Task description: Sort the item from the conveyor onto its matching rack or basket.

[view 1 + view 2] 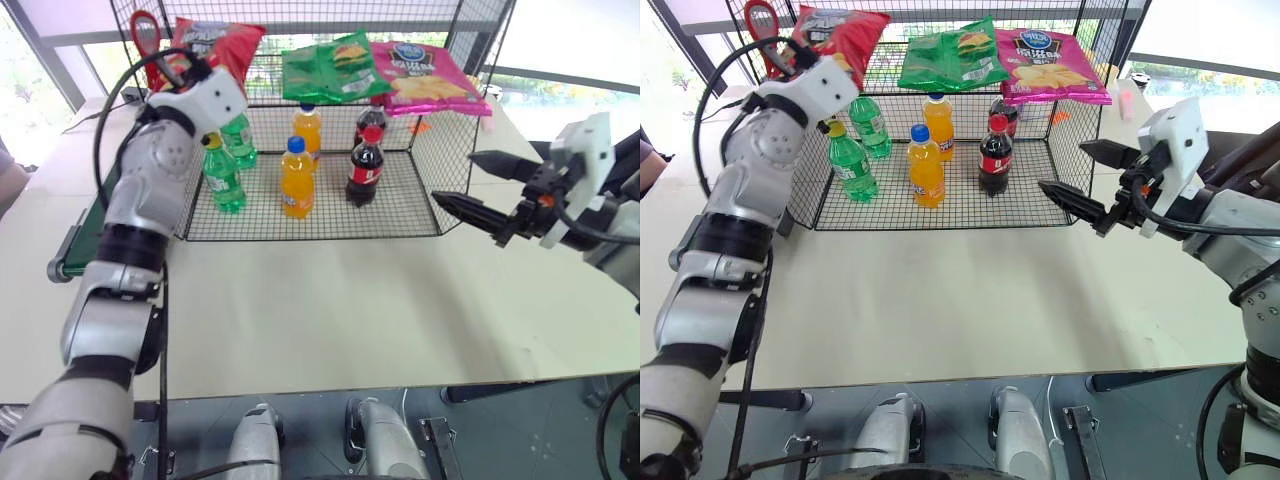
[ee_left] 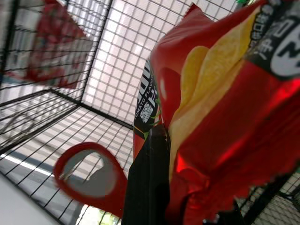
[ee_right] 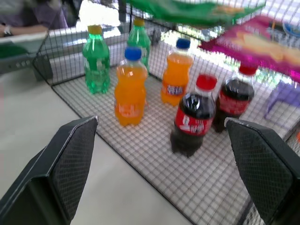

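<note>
Right gripper (image 1: 1078,180), fingers apart, idles over the worktop (image 1: 970,300). Left gripper (image 1: 190,68), clamped on red chip bag (image 1: 222,45), sits at the wire top tier's (image 1: 270,100) left end, bag hanging lengthwise.

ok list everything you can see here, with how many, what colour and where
red chip bag: 1, red, held at the wire top tier's left end
green bag: 1, green, middle of the top tier
pink bag: 1, pink, right of the top tier
top tier: 1, black wire, above the bottles
green bottles: 2, green, cage floor left
orange bottles: 2, orange, cage floor middle
cola bottles: 2, dark with red caps, cage floor right
conveyor: 1, dark green, left table edge
table: 1, beige
left claw: shut on the red chip bag
right claw: open, beside the cage
</note>
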### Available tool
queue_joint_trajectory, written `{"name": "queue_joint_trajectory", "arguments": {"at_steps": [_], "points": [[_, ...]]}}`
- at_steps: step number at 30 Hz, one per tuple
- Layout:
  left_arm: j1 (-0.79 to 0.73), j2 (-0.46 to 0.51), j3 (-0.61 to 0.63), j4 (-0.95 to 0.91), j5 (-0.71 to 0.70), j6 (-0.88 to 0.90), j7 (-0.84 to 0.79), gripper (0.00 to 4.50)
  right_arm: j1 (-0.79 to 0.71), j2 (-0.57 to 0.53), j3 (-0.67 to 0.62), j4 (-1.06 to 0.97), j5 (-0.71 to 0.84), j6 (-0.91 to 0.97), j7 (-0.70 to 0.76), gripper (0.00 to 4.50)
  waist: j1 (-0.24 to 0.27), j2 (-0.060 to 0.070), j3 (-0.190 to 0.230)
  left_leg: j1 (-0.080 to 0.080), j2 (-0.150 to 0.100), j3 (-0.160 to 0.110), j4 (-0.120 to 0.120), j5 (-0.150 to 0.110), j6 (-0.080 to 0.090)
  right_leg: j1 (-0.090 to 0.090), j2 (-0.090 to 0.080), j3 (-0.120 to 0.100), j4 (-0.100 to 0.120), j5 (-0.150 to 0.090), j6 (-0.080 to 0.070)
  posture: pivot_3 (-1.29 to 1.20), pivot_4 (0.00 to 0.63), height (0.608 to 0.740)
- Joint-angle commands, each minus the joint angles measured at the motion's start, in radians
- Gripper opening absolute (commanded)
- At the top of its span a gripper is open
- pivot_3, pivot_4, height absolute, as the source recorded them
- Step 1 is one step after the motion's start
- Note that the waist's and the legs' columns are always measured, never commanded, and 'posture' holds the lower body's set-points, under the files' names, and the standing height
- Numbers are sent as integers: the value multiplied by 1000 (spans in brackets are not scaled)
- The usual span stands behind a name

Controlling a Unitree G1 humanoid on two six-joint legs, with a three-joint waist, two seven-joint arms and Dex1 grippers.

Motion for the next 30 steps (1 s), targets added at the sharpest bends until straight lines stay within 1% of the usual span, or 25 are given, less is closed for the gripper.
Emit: {"name": "queue_joint_trajectory", "arguments": {"at_steps": [1, 4, 6, 8, 11, 14, 15, 19, 20, 23, 26, 30], "points": [[-113, -23, -29, 133, -30, -68, -9, 163, 0, -20, -37, -34, 16, -5, 7, 4500, -1, 0, 0, 0, 0, 0, 0, 0, 0, 0, 0, 0, -1, 0, 0, 0, 150, 740], [-173, -57, -74, 237, -29, -102, 22, 163, 14, -16, -37, -42, 15, -10, 3, 4500, 3, 0, 0, 0, 0, 0, 0, 0, 1, 0, 0, 0, 0, -1, 1, 0, 150, 740], [-193, -72, -87, 273, -40, -111, 39, 681, 26, -16, -40, -47, 13, -12, 3, 4500, 16, 0, 0, 1, 0, -1, 0, 0, 1, 0, 0, 0, 1, -1, 1, 0, 150, 740], [-200, -72, -96, 289, -47, -119, 37, 1431, 34, -16, -46, -52, 14, -11, 0, 4500, 25, 0, 0, 1, 0, -1, 1, 0, 1, 1, 0, 0, 1, -2, 1, 0, 150, 740], [-201, -58, -118, 291, -42, -128, 31, 2903, 43, -16, -53, -55, 16, -11, -2, 4500, 26, 0, 0, 2, 0, -1, 1, 0, 0, 2, -1, 0, 1, -4, 0, 0, 150, 740], [-171, -23, -127, 201, -42, -112, -9, 4443, 49, -14, -52, -54, 13, -15, -2, 4500, 26, 0, 0, 2, -1, -1, 1, 0, 1, 3, -1, 0, 0, -4, 0, 0, 150, 740], [-160, -14, -130, 170, -45, -106, -21, 4443, 50, -14, -52, -53, 12, -16, -2, 4500, 25, 0, 0, 2, -1, -1, 1, 0, 1, 3, -1, 0, 0, -4, 0, 0, 150, 740], [-49, 27, -101, -111, -84, -31, -131, 4443, 54, -13, -53, -52, 13, -17, -2, 4500, 22, 0, 0, 1, -1, -1, 0, 0, 1, 1, -1, 0, 1, -2, -2, 0, 150, 740], [21, 45, -81, -255, -108, 21, -192, 4443, 55, -10, -49, -48, 11, -18, -1, 4500, 22, 0, 0, 1, -1, 0, 0, 0, 1, 1, -1, 0, 1, -2, -1, 0, 150, 740], [173, 79, -28, -559, -150, 141, -306, 4443, 50, -3, -31, -34, 2, -25, 2, 4500, 21, 1, 0, 1, -1, 0, 0, 0, 1, 0, -1, 0, 1, -1, 1, 0, 150, 740], [246, 84, 9, -680, -168, 213, -340, 4443, 35, 5, -8, -16, -7, -34, 7, 4500, 22, 0, 0, 1, -1, 0, 0, 0, 1, 1, -1, 0, 2, -1, 1, 0, 150, 740], [305, 92, 39, -741, -194, 255, -362, 4443, 22, 7, 10, -1, -16, -42, 14, 4500, 22, 0, 0, 1, -1, -1, 1, 0, 1, 1, 0, 0, 2, -2, -3, 0, 150, 740]]}}
